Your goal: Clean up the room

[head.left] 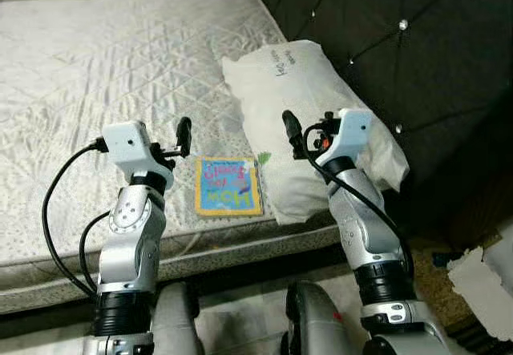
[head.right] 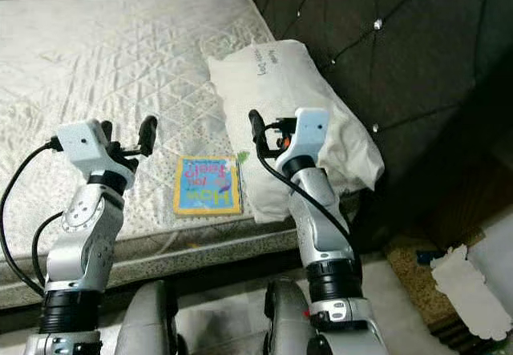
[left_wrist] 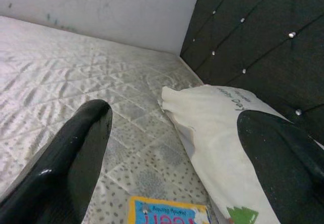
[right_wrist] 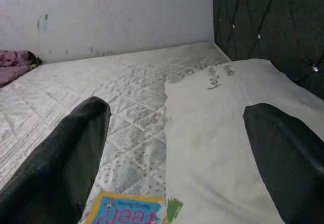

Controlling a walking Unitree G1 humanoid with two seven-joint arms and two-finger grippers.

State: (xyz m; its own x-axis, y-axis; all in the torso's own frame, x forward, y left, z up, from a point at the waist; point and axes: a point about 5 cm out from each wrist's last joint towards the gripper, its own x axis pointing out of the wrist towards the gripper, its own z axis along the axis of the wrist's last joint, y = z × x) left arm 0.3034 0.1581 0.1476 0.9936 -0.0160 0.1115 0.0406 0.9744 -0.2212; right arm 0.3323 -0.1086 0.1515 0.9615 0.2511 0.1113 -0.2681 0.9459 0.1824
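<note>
My two arms are right up front here, raised over the near edge of the bed (head.left: pixel 96 58). Left gripper (head.left: pixel 183 137) hangs well above the mattress with its jaws spread and nothing in them, and the right gripper (head.left: pixel 290 131) is over the white pillow (head.left: pixel 304 106), jaws also released and empty. The thing I'd tidy is the little colourful book (head.left: pixel 229 186), lying flat near the bed's edge, right against the pillow, between my arms. My guess for doing this well: come down with the left gripper at the book's free side, slip one finger under the cover edge, and pinch without snagging the pillow.
</note>
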